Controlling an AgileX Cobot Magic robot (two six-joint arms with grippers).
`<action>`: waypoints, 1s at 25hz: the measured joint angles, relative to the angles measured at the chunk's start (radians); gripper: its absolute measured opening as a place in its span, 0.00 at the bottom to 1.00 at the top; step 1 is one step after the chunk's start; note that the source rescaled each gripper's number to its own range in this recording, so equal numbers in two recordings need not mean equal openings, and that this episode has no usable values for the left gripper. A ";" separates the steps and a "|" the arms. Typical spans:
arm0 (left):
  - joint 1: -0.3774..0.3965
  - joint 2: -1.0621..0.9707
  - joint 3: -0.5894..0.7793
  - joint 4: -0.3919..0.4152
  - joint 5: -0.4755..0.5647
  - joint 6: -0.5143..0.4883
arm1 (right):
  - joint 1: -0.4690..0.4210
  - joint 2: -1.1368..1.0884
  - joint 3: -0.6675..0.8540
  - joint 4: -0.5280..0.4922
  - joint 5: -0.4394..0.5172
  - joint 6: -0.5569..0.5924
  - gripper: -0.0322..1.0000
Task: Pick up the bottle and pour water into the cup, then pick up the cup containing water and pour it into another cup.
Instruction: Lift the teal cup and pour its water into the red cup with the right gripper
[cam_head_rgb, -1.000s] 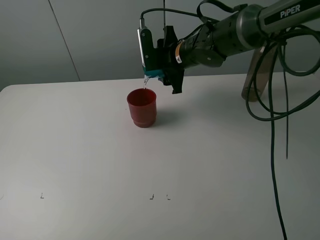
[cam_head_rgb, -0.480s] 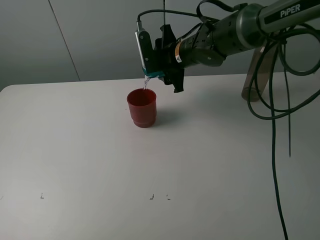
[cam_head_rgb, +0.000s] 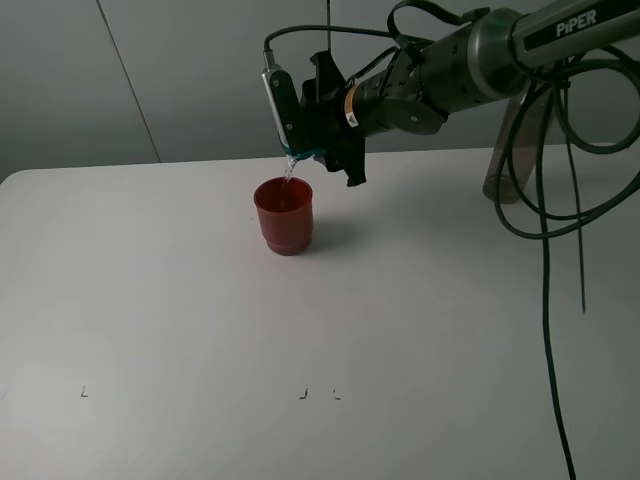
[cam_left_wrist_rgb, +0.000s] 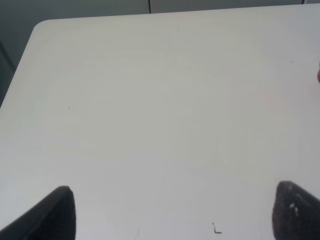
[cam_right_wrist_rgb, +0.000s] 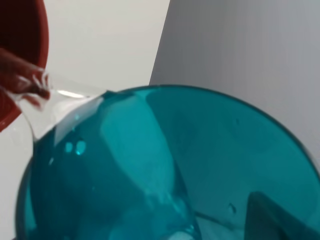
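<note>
Right tool (cam_head_rgb: 305, 135): gripping the teal cup (cam_right_wrist_rgb: 165, 165), tipping it so water is falling.
Red cup (cam_head_rgb: 284, 215): standing on the worktop (cam_head_rgb: 180, 300) directly below, catching the stream.
Left tool (cam_left_wrist_rgb: 172, 212): spread wide, carrying nothing.
Bottle: standing at the back right, partly behind the cables.

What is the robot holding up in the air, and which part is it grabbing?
The right gripper holds the teal cup tipped over the red cup. The exact part gripped cannot be told. The left gripper holds nothing.
</note>
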 joint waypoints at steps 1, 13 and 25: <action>0.000 0.000 0.000 0.000 0.000 0.000 | 0.002 0.000 0.000 -0.002 0.000 -0.002 0.09; 0.000 0.000 0.000 0.000 0.000 0.007 | 0.006 0.000 0.000 -0.055 0.000 -0.026 0.09; 0.000 0.000 0.000 0.000 0.000 0.007 | 0.006 0.000 0.000 -0.157 0.000 -0.032 0.09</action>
